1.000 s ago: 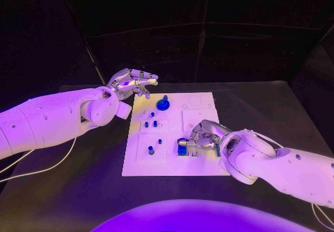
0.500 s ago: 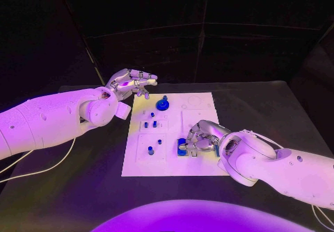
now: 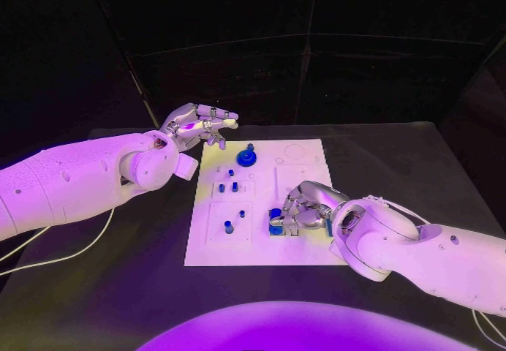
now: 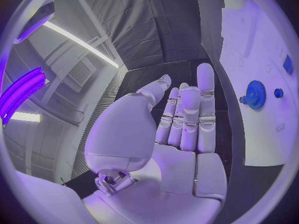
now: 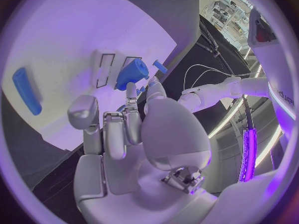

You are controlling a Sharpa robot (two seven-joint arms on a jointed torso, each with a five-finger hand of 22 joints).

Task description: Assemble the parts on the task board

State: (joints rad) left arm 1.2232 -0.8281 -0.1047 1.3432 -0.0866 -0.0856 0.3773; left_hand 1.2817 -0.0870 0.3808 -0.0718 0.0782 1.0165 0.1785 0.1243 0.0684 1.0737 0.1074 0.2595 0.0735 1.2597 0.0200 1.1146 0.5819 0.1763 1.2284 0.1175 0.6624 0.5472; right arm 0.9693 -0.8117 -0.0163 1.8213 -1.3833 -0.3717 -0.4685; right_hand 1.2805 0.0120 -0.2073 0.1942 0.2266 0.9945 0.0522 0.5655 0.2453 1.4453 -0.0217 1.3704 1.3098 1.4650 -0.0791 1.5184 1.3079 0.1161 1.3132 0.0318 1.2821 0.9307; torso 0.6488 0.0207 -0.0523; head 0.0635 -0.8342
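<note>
The white task board (image 3: 300, 252) lies mid-table. A blue gear (image 3: 247, 157) (image 4: 255, 94) stands at its far end, with small blue pegs (image 3: 231, 188) nearer. My right hand (image 3: 306, 208) (image 5: 127, 129) sits low over the board's near right part, fingers curled, their tips against a blue block (image 3: 276, 222) (image 5: 132, 73). The thumb's tip is at the block, and whether the hand grips it I cannot tell. A blue bar (image 5: 26, 90) lies on the board beside that hand. My left hand (image 3: 200, 123) (image 4: 184, 119) hovers off the board's far left corner, fingers extended and holding nothing.
The black table (image 3: 401, 168) runs wide on both sides of the board. A white cable (image 3: 63, 256) trails over the table's left side under my left arm. Two more blue pegs (image 3: 229, 228) stand in the board's near left block.
The right hand has shifted very slightly at the blue block. The left hand has not moved.
</note>
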